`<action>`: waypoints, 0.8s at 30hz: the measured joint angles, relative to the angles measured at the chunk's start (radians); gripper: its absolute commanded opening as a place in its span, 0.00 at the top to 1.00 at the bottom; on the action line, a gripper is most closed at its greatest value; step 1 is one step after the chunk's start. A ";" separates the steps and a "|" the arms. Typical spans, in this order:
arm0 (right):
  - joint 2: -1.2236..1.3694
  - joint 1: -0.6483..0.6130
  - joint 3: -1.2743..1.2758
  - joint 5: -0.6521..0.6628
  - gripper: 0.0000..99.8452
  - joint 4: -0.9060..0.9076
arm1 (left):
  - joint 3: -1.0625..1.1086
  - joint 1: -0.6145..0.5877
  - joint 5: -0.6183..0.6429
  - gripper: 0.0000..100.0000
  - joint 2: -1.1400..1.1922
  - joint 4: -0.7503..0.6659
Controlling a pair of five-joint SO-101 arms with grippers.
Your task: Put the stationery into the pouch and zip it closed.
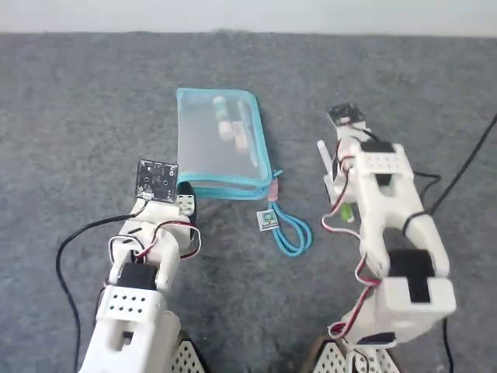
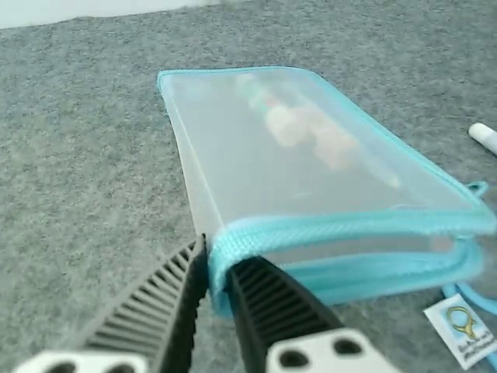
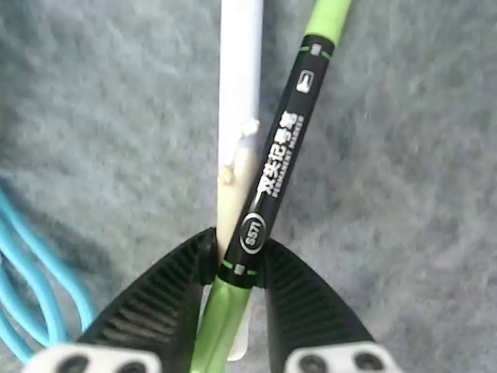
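on the grey mat [image 1: 85, 101], we see the left gripper [image 2: 216, 264] clamped on the teal zipper edge at a near corner of the translucent pouch [image 2: 311, 155]. the pouch lies flat between the two arms, with a few pieces of stationery [image 1: 231, 124] showing through its wall. the right gripper [image 3: 237, 250], off to the pouch's right and apart from it, is closed around a black-and-green marker [image 3: 283, 148] and a white pen [image 3: 239, 93] together. a blue cord loop [image 1: 292, 231] with a tag [image 1: 267, 219] trails from the pouch's corner toward the right arm.
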 measured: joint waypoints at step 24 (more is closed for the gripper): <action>-0.006 0.137 -0.057 -0.002 0.79 0.051 | 0.000 0.000 0.000 0.99 0.000 0.000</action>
